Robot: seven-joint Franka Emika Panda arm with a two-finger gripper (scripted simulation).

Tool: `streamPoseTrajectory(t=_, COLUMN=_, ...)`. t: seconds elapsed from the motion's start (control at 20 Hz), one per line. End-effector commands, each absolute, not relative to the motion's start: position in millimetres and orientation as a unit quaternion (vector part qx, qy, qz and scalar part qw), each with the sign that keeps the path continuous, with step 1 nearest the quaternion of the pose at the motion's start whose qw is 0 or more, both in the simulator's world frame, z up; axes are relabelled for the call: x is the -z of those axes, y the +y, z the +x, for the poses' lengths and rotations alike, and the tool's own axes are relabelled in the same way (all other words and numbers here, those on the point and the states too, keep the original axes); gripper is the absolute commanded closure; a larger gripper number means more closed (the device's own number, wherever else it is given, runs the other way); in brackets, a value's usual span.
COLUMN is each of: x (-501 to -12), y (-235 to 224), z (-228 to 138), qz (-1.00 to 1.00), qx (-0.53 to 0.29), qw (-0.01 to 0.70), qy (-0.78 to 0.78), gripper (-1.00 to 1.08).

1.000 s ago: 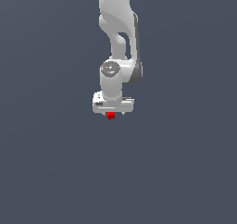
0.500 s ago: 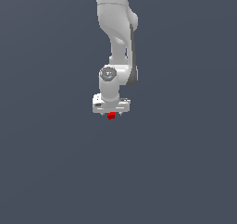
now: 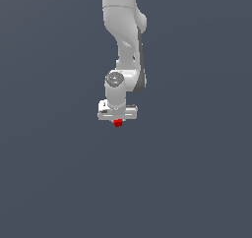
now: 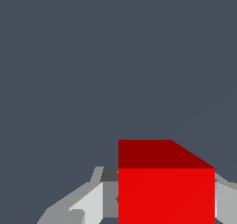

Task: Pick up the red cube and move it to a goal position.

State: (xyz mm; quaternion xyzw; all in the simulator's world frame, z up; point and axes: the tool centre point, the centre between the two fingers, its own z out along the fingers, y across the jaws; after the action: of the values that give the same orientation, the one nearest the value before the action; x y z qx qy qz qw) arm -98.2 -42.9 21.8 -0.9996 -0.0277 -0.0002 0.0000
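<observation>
The white arm (image 3: 124, 40) comes down from above, its links stacked one under another, and ends in a round wrist joint (image 3: 114, 79) with a grey cap facing out. Below that joint sits the broad crossbar of the hand (image 3: 117, 120), level and wider than anything it carries.

The red cube (image 3: 118, 123) sits tucked right under the middle of that crossbar, touching it from below, and it is far narrower than the bar. From out here only a small red block shows, bright on its front, a shade darker along one edge. The fingers themselves are too short and too hidden behind the cube to make out in the exterior view.

The wrist view gives a closer look. There the red cube (image 4: 165, 190) fills the space between the two fingers, its near face bright red and the face behind it a deeper red. A pale grey finger (image 4: 88, 205) presses against one side of it, and a sliver of the other finger shows against the opposite side. So the hand is clamped on the cube, one finger on each flank, with no gap that I can see on either side.

Around the cube everything is the same flat slate grey surface (image 3: 59, 183), with no shadow or edge that tells whether the cube rests on it or hangs above it.
</observation>
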Motion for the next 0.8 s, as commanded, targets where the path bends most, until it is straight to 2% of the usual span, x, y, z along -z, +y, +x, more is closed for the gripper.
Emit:
streamPoseTrajectory(t=0.0, x=-21, y=-43, z=-98, qz=-1.000, qx=0.000, qw=0.000, qy=-0.028, gripper=1.08)
streamPoseTrajectory(t=0.4, x=-24, y=-41, z=-95, qz=-1.000, qx=0.000, qw=0.000, qy=-0.028, gripper=1.08)
streamPoseTrajectory(t=0.75, x=-42, y=-27, z=-73, qz=-1.000, qx=0.000, qw=0.000, qy=-0.028, gripper=1.08)
